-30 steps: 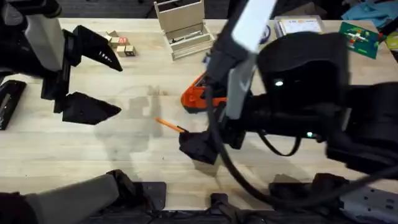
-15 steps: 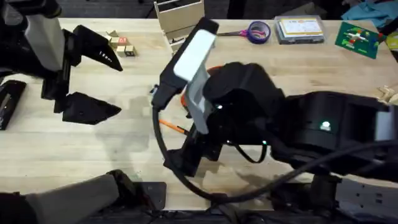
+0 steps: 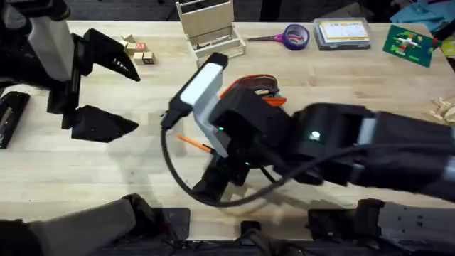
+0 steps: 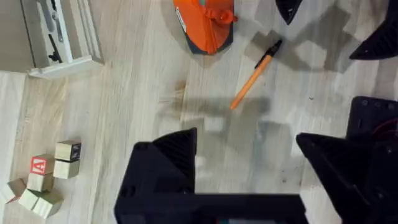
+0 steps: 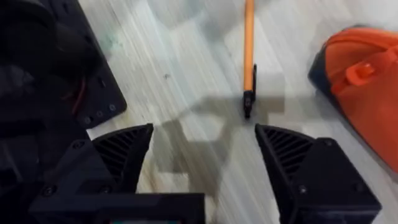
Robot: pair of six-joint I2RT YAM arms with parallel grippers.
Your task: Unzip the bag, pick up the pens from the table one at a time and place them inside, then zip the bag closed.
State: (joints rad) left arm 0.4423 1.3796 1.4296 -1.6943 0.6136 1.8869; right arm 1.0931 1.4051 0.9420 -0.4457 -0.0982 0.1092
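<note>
The right gripper (image 5: pixel 205 149), jaws released, hangs over the orange pen (image 5: pixel 249 53) for a pickup. The pen lies on the counter (image 3: pixel 85 171), at 7 o'clock from the bag (image 3: pixel 249 89). The left gripper (image 4: pixel 249 162), jaws released, idles.

1 pen (image 4: pixel 253 78) lies on the table (image 4: pixel 137 93) just beside the bag (image 4: pixel 204 23), not touching it.
</note>
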